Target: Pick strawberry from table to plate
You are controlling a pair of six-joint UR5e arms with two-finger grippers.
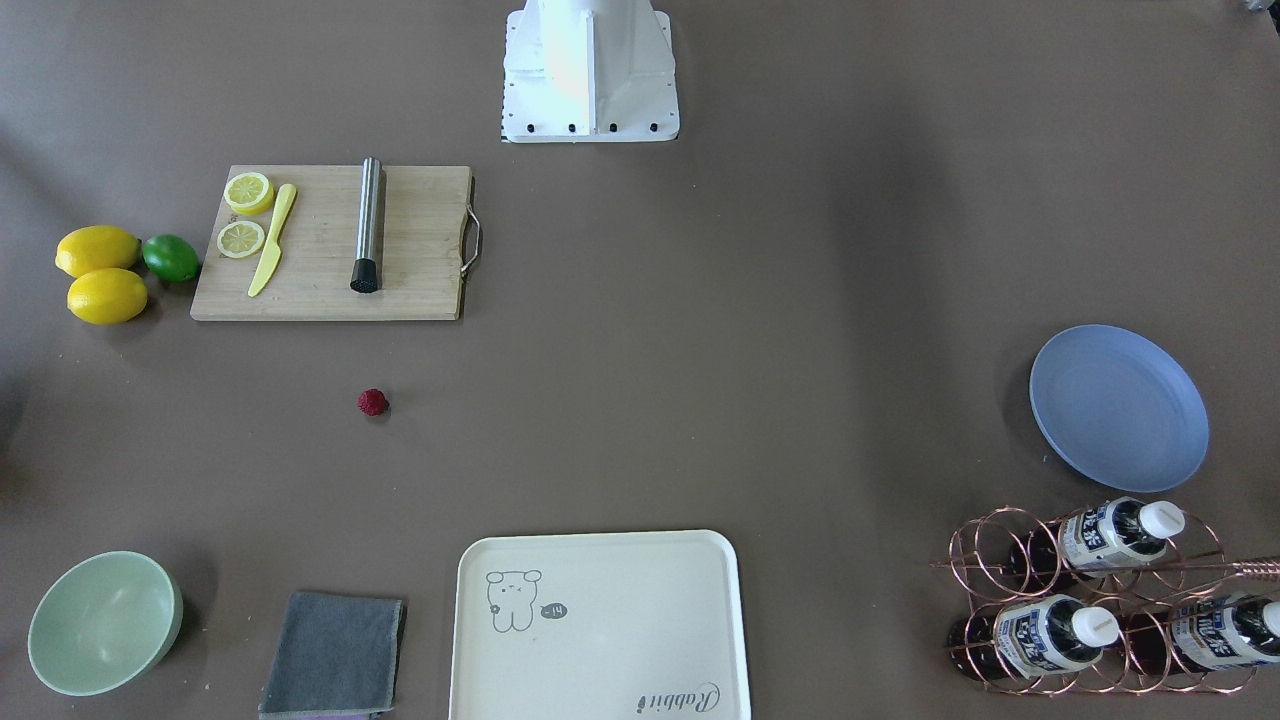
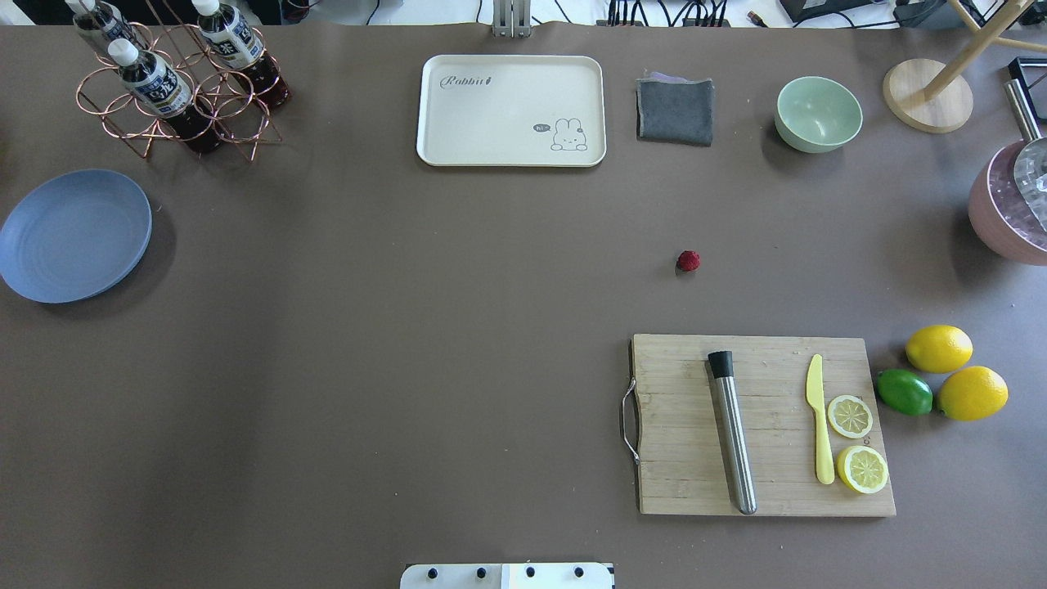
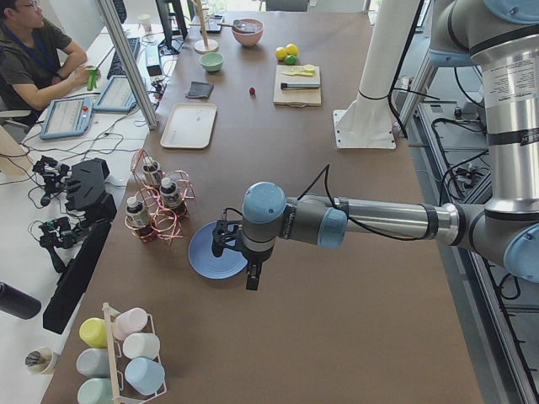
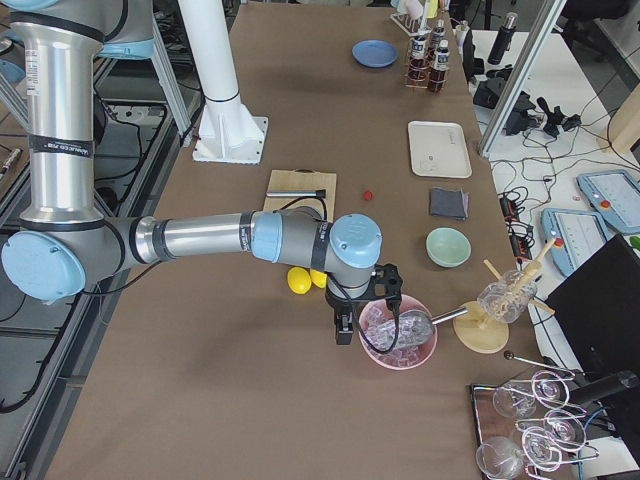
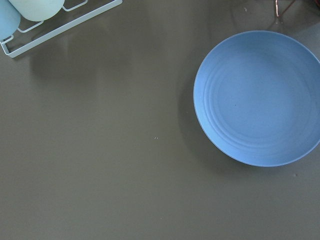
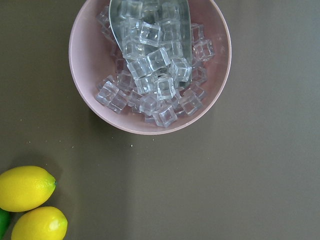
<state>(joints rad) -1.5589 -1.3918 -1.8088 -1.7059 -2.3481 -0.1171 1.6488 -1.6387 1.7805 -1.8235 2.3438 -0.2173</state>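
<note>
A: Strawberry?
B: Tiny, bumpy, dark red strawberry, lying bare on the matte brown table. It's well apart from both end effectors, nearer the right one.
A: Plate?
B: Round, flat, smooth periwinkle plate with faint rings, below and just beside the left end effector.
A: Right end effector?
B: Seems to hang at the rim of a pink bowl of clear ice cubes.
A: Open or closed?
B: Can't tell for either; side views only.
</note>
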